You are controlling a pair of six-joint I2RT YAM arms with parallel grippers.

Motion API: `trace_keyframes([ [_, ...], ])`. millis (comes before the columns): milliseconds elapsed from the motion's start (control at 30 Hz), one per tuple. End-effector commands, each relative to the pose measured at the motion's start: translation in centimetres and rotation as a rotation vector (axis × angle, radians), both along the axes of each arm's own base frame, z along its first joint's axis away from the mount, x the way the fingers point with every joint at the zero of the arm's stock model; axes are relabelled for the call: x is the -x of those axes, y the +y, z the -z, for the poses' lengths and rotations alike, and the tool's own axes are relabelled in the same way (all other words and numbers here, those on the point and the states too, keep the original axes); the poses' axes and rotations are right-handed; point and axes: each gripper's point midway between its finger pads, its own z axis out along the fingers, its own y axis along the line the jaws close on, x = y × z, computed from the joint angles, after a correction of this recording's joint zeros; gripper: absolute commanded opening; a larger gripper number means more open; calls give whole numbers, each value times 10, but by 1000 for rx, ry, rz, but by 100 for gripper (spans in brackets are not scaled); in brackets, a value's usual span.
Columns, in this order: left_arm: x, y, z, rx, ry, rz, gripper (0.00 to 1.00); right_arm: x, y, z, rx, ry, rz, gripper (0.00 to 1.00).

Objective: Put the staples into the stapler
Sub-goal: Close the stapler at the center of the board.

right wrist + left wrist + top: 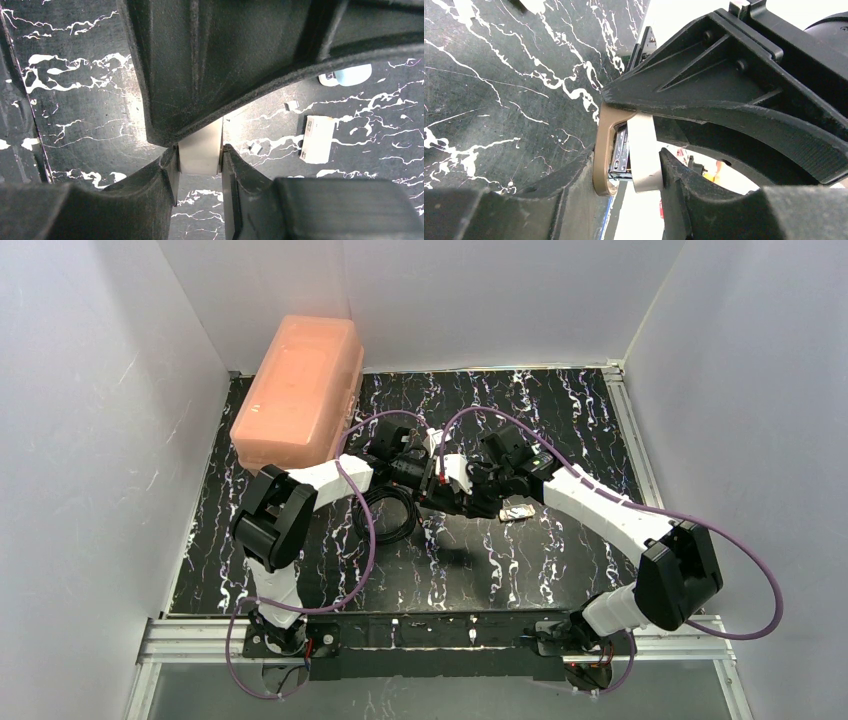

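Black marbled bench with white walls on three sides; both arms meet over its middle.

The left tool stands narrow, gripping. One finger lies against a tan sleeve and the other against a white block, so the two are pinched together in the lower centre of the left wrist view. Between sleeve and block sits a thin dark strip with silver glints, the metal inside of the stapler, mostly hidden. A broad black finger of the other arm crosses the upper right of that view and touches the top of the sleeve.

The right tool is also narrow, clamped on the same white block, which fills the gap between its fingertips at the centre of the right wrist view.

The stapler is in both tools. Another object lies on the bench at the upper right of the right wrist view, well apart from the fingertips. Only a light-blue rounded end shows, below the edge of the upper finger. Below it, nearer the tool, lies a flat white card. Two small pale bits lie between the card and the tool.

In the top view an orange lidded box sits at the upper left of the bench. A black cable coil lies left of centre, under the left arm.
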Motion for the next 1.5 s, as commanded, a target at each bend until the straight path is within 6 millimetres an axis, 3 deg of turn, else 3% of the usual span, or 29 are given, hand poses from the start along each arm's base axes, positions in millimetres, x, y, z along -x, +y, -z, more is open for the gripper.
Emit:
trace_keyframes([
  [0,7,0,-19,36,-35,24,27,-6,8,-21,-81,-66,-20,26],
  [100,7,1,-19,32,-52,24,51,-4,6,-23,-68,-62,-43,22],
  [333,5,8,-16,5,-95,25,67,9,-8,-6,-3,-3,-62,19],
  [533,-3,16,-10,-20,-104,-7,73,19,-16,8,-17,56,-62,19],
  [733,-3,17,-10,-17,-121,-4,78,32,-14,9,-41,125,-114,30],
  [867,-8,28,-4,-64,-156,-40,79,32,-19,30,4,169,-100,29],
  [1033,-25,55,3,-157,-199,-145,79,30,-23,65,60,226,-72,25],
  [1233,-34,78,2,-241,-285,-216,80,16,-28,97,123,202,-43,26],
  [1467,-35,88,-1,-276,-357,-219,80,5,-36,112,150,116,-4,40],
])
